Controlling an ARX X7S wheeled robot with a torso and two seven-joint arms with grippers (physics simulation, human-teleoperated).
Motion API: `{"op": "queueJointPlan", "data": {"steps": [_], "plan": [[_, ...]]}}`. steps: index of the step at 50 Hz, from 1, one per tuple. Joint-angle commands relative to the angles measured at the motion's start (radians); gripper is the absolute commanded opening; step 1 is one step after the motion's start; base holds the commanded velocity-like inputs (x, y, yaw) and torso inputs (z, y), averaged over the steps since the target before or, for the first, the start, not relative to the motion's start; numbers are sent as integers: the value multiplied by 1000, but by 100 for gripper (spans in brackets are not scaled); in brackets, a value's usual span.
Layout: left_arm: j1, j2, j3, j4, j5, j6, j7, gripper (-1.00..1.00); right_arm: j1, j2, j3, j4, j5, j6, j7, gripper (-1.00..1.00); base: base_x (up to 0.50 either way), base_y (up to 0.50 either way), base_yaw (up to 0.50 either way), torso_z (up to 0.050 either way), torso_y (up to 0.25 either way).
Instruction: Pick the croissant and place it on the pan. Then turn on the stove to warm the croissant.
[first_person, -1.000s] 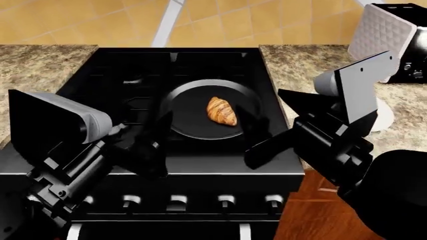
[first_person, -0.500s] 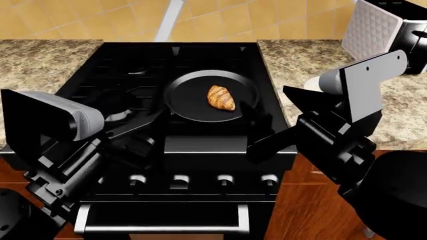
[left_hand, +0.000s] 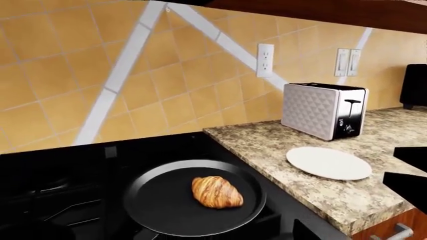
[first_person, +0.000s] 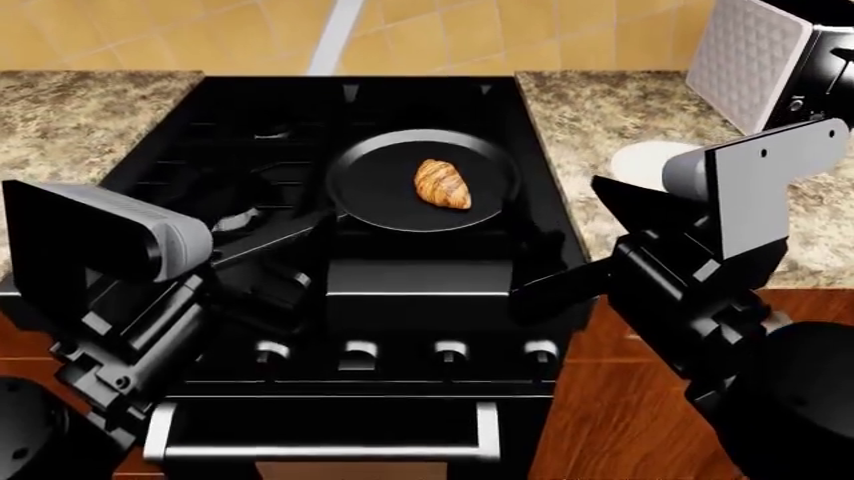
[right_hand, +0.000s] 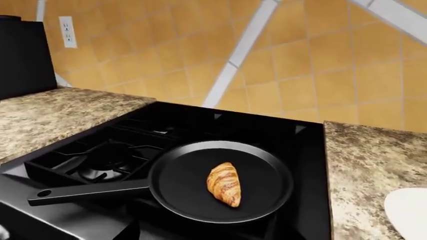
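Observation:
The golden croissant lies inside the round black pan on the stove, toward its right rear. The pan's handle points toward my left arm. Four silver knobs line the stove front, above the oven handle. My left gripper hovers over the stove's front left, near the pan handle, open and empty. Held over the stove's front right corner, my right gripper is also open with nothing in it. Both wrist views show the croissant resting in the pan.
Speckled granite counters flank the stove. A white plate and a quilted white toaster stand on the right counter. A tiled wall rises behind. Wooden cabinet fronts show below the right counter.
The head view has drawn back and up, so the knobs and oven handle now show in full. The croissant stays in the pan. Both arms have hardly moved.

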Motion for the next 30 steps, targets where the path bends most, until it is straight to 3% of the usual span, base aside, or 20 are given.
{"op": "queueJointPlan", "data": {"steps": [1, 30], "plan": [[-3, -17, 0, 20, -26, -5, -15, 100, -14, 21, 12, -31, 26, -8, 36, 100, 0, 0, 0, -50, 0], [23, -44, 6, 36, -70, -5, -3, 100, -64, 68, 39, -104, 92, -38, 140, 100, 0, 0, 0, -50, 0]]}}
